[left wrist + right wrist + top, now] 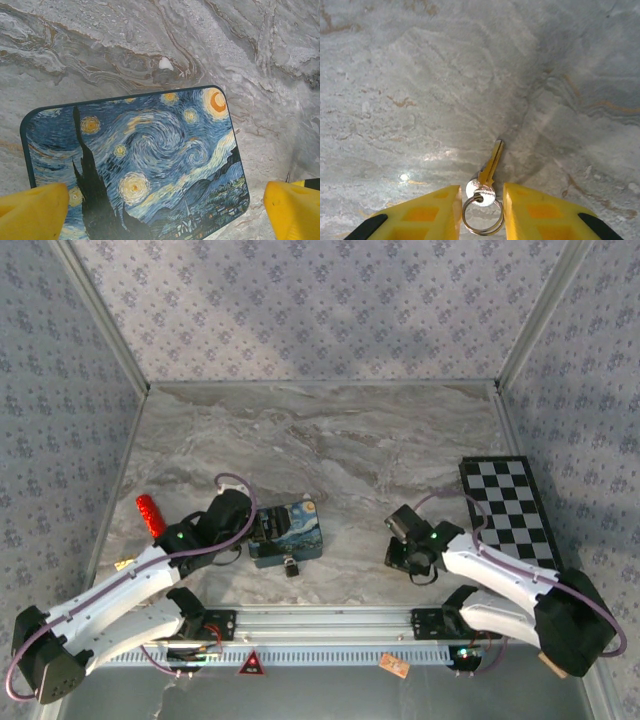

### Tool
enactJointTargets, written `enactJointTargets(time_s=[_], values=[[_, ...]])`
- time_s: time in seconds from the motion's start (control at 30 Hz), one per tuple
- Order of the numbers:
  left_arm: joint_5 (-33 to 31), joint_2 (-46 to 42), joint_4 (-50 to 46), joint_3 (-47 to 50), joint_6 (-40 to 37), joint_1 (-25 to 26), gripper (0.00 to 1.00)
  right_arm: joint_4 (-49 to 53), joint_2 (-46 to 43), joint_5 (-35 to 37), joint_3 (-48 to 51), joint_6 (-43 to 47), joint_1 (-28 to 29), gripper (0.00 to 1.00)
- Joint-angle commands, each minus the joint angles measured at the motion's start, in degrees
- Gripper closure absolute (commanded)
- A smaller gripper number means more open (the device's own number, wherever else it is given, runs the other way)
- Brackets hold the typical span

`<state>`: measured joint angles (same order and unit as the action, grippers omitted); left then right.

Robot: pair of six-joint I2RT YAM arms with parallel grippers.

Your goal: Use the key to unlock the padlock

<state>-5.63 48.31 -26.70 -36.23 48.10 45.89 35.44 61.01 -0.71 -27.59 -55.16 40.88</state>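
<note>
The tiny dark padlock (291,565) lies on the marble against the near edge of the blue Starry-Night tin (287,529). My left gripper (258,526) hovers over the tin's left end, open wide. In the left wrist view its yellow fingertips (35,210) stand far apart above the tin lid (150,160). The key (490,165) lies on the marble with its shiny head and split ring (482,216) between the yellow fingers of my right gripper (481,207). Those jaws stand narrowly apart, the ring nearly spanning the gap, and the blade points away from me.
A red cylinder (150,515) lies at the left, beside the wall. A black-and-white checkerboard (510,508) lies at the right. Patterned walls enclose the marble table (330,440) on three sides. A small white speck (165,63) sits beyond the tin.
</note>
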Motion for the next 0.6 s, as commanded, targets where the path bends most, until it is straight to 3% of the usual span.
enactJointTargets(time_s=[0.0, 0.3, 0.57], values=[[-0.6, -0.7, 1.5, -0.2, 0.4, 0.4, 0.0, 0.5, 1.3, 1.9, -1.1, -2.4, 1.3, 0.7], [-0.9, -0.8, 1.3, -0.1, 0.2, 0.5, 0.0, -0.4, 4.4, 2.9, -0.5, -5.8, 5.0, 0.66], [-0.8, -0.7, 1.5, -0.1, 0.1, 0.5, 0.0, 0.3, 5.0, 5.4, -0.9, -6.1, 5.5, 0.8]])
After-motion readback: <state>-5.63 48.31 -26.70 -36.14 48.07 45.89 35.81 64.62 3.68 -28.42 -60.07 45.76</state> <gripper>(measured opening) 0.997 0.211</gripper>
